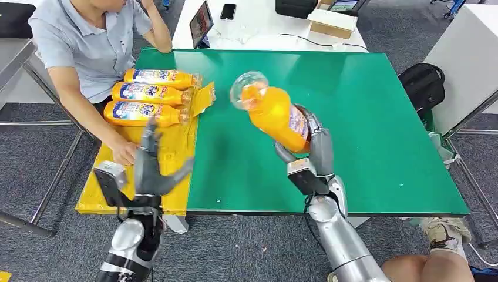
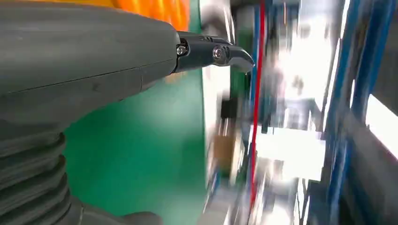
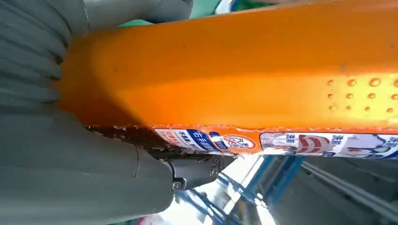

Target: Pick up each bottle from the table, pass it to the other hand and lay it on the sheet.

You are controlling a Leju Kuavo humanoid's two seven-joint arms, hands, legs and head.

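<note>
Above the green table (image 1: 376,117), near its middle: right hand (image 1: 311,147) wrapped around an orange bottle (image 1: 273,114), fingers closed on the lower body, bottle lifted clear of the surface and tilted with its clear end toward the far left. From the right wrist camera: same bottle (image 3: 234,70) pressed against the grey thumb, blue-and-white label strip (image 3: 281,140) along one edge, small raised dots on the orange plastic. At the near-left corner of the table: left hand (image 1: 154,167) raised over the yellow sheet (image 1: 179,150), fingers spread apart and holding nothing, one dark fingertip (image 2: 225,54) seen from the left wrist camera against the green surface and a blurred background. On the far part of the yellow sheet: three orange bottles (image 1: 147,94) with blue-and-white labels, lying on their sides, side by side and touching, caps toward the right. Just left of the sheet: a seated person in a light blue shirt (image 1: 88,41), one hand (image 1: 123,151) resting on the sheet close beside the robot's left hand. Beyond the green table: a white table (image 1: 264,26) with a tablet (image 1: 201,23), a phone (image 1: 228,11) and a cardboard box (image 1: 332,22). Off the right edge, on the floor: a black backpack (image 1: 423,85).
</note>
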